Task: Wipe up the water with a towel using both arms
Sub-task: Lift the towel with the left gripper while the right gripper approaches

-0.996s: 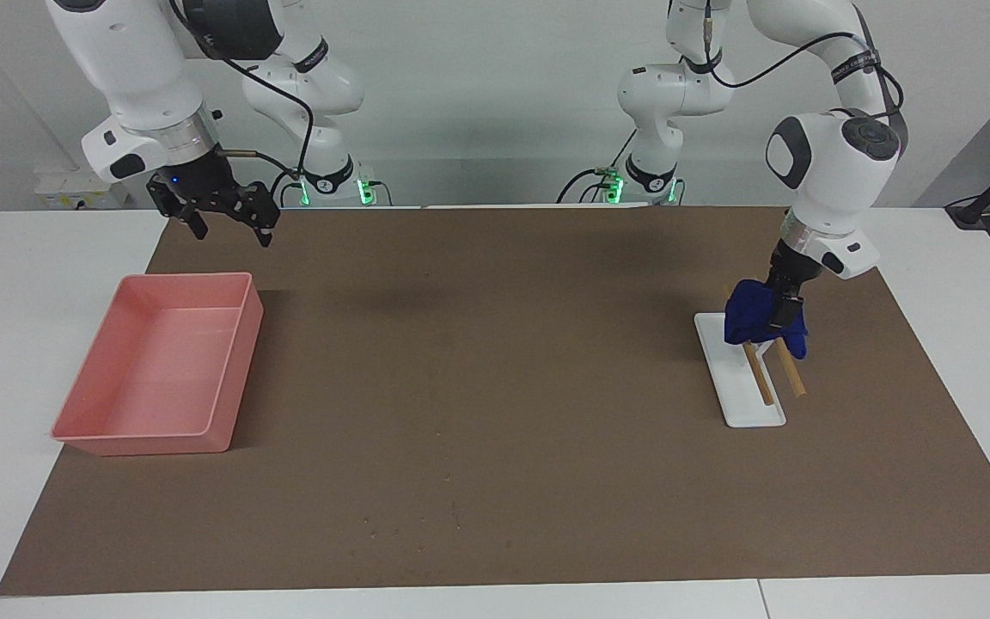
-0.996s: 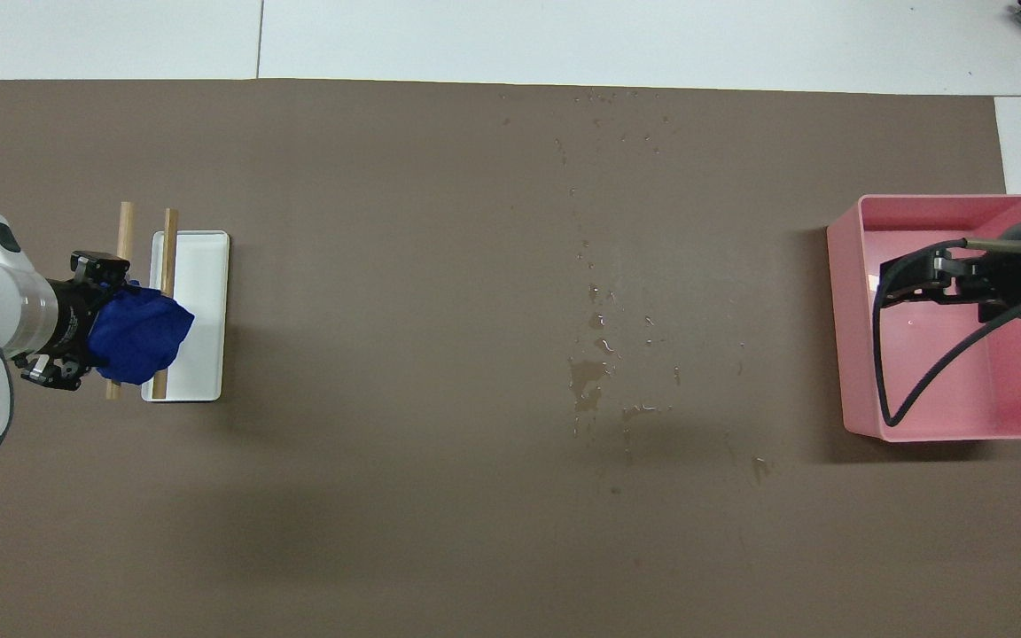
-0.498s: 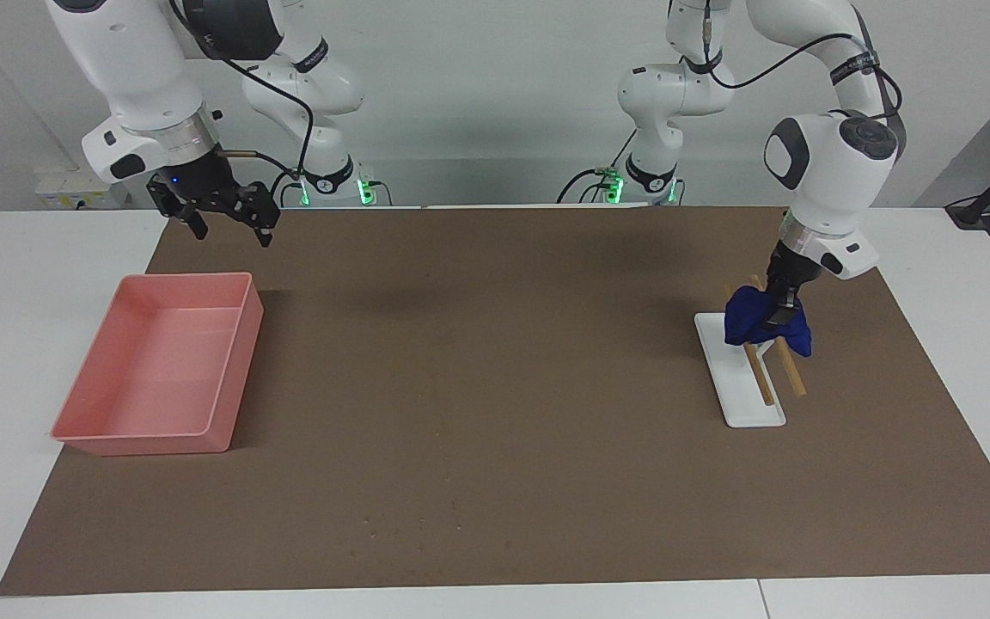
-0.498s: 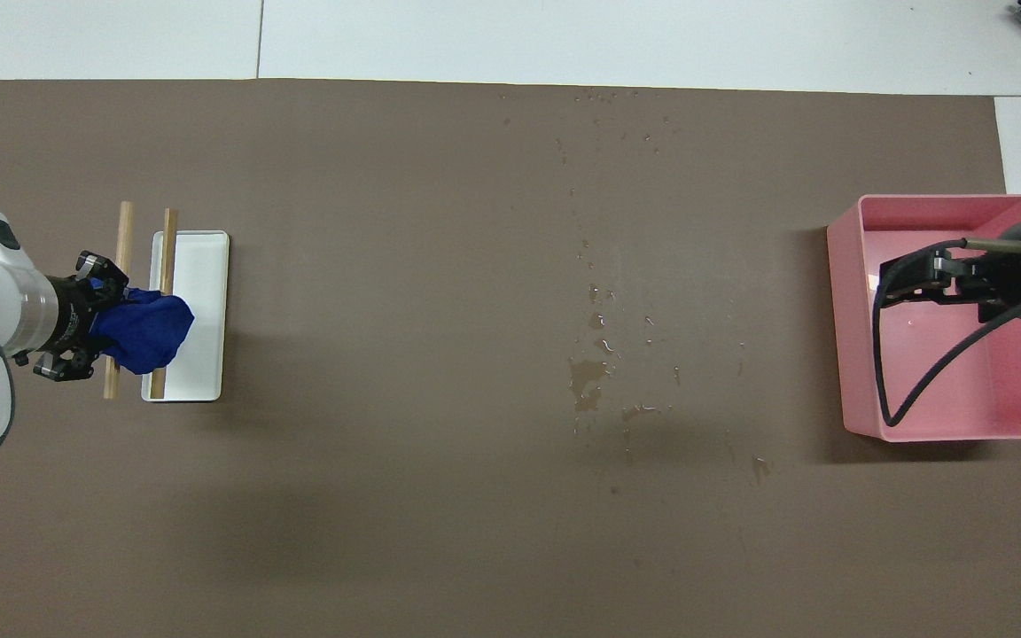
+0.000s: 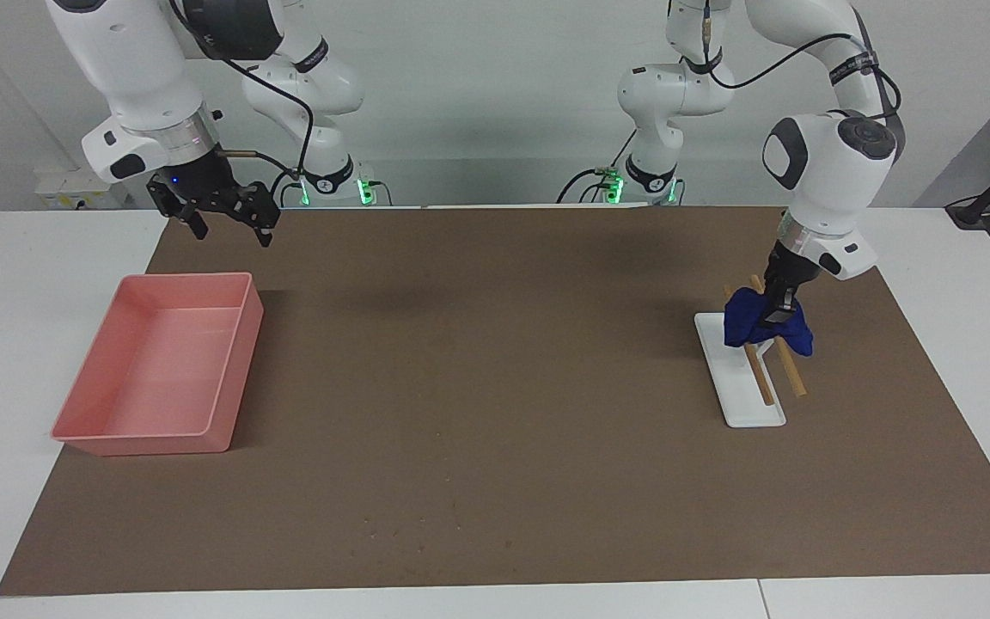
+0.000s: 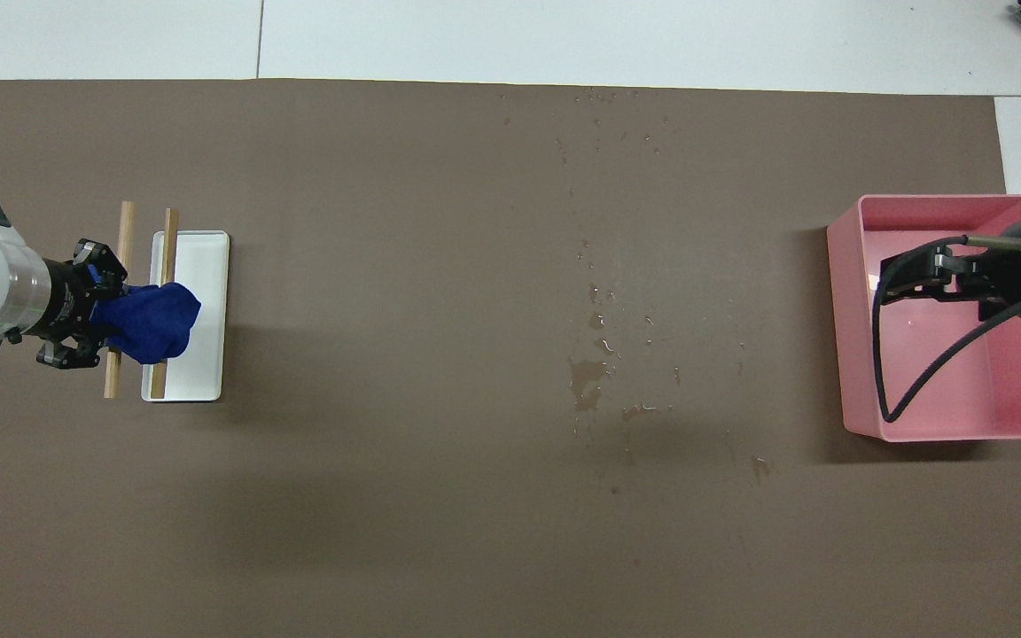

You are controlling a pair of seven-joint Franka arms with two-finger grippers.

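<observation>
The royal-blue towel [image 5: 753, 322] is a lumpy wad held in my left gripper [image 5: 777, 311], which is shut on it over two wooden rods [image 5: 793, 376] and a small white tray [image 5: 740, 400] at the left arm's end of the mat. It also shows in the overhead view [image 6: 156, 322], with the left gripper [image 6: 103, 306] beside it. Spilled water [image 6: 588, 377] lies as puddles and drops in the middle of the brown mat. My right gripper [image 5: 231, 232] is open and empty in the air over the pink tray; it also shows overhead [image 6: 890, 288].
The pink tray [image 5: 241, 361] stands at the right arm's end of the mat, its wall [image 6: 838, 337] toward the water. The wooden rods [image 6: 125, 226] run along the white tray's edge [image 6: 207, 261]. Two slimmer white arms with green-lit bases stand at the robots' edge.
My left gripper has turned slightly with the towel in it, shifting a little over the rods. The right arm has not moved.
</observation>
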